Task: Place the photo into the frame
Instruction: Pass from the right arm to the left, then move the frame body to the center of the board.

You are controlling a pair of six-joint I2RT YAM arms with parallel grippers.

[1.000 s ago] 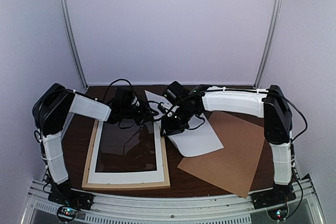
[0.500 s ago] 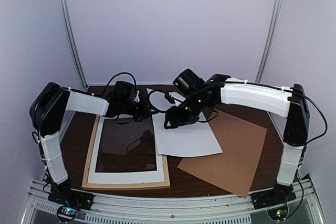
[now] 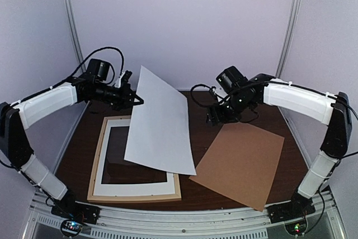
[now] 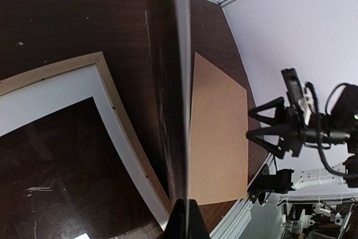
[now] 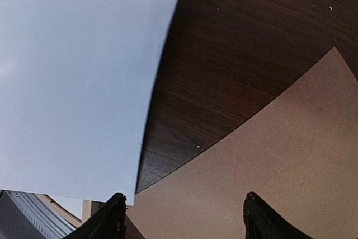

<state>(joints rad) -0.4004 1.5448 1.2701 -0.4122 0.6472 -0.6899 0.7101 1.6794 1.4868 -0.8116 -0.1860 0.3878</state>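
The photo [image 3: 159, 124] hangs tilted in the air with its plain white back toward the top camera, its lower edge over the right side of the frame [image 3: 134, 197]. My left gripper [image 3: 136, 100] is shut on the photo's upper left edge. In the left wrist view the photo [image 4: 170, 82] shows almost edge-on, running up from my left gripper [image 4: 187, 216]. The pale wood frame [image 4: 114, 99] lies flat with a white mat inside it. My right gripper [image 3: 214, 118] stands open and empty, apart from the photo [image 5: 72, 82], over the table.
A brown backing board [image 3: 240, 163] lies flat at the right, its corner beneath my right gripper [image 5: 182, 216]. The board [image 4: 218, 138] sits close beside the frame's right rail. Metal rails run along the table's near edge.
My left gripper has lifted the photo off the table, up and over the frame. My right gripper has opened, let go of the photo and drawn back to the right.
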